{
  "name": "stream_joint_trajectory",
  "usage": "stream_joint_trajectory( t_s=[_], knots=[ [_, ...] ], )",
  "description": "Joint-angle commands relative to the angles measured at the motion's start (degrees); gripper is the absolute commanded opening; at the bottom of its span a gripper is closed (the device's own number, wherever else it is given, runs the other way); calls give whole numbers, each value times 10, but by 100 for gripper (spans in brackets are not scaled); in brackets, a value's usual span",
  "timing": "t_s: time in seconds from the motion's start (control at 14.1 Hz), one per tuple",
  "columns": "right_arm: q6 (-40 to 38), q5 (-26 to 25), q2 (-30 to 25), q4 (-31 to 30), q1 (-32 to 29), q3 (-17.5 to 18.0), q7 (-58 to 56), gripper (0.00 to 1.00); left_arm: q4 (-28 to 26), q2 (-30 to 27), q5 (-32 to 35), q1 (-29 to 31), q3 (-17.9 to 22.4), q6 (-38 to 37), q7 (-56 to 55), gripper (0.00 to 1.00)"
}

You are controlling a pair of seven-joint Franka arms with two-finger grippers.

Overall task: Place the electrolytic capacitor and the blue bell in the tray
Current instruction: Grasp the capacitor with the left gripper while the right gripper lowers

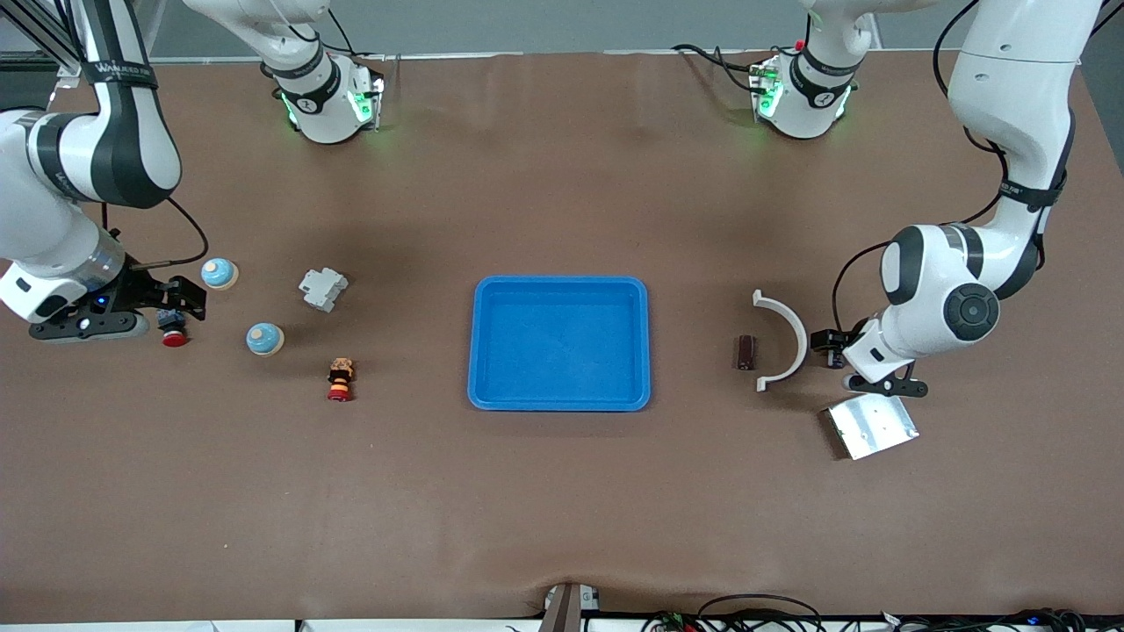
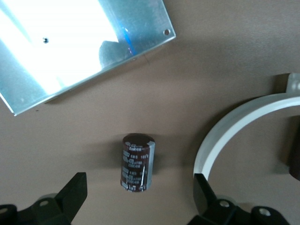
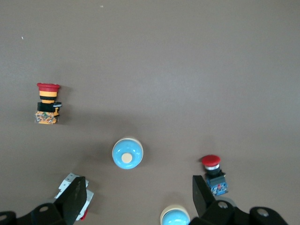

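Left hand (image 2: pixel 136 197) open over capacitor (image 2: pixel 137 162) — plate (image 2: pixel 70 47) cut off.

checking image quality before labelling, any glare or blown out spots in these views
Left wrist view: the silver metal plate is blown out white across most of its face, while the capacitor stays legible. Front view: the plate only gleams mildly. Right wrist view: even light, soft shadows, no glare.

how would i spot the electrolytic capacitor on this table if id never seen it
Start at the big blue tray in the middle of the table and look toward the left arm's end. The capacitor lies between the tray and a curved white bracket. It is a small dark brown cylinder with pale printing, unlike the white arc or the flat silver plate nearby.
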Motion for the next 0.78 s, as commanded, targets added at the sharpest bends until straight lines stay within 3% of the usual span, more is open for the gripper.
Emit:
stream_joint_trajectory(
  t_s=[0.0, 0.71],
  knots=[
    [1, -10, 4, 10, -6, 3, -15, 100, -5, 9, 12, 7, -2, 19, 6, 100],
    [7, -18, 32, 34, -30, 1, -19, 100, -1, 30, 12, 14, -2, 43, 6, 100]
  ],
)
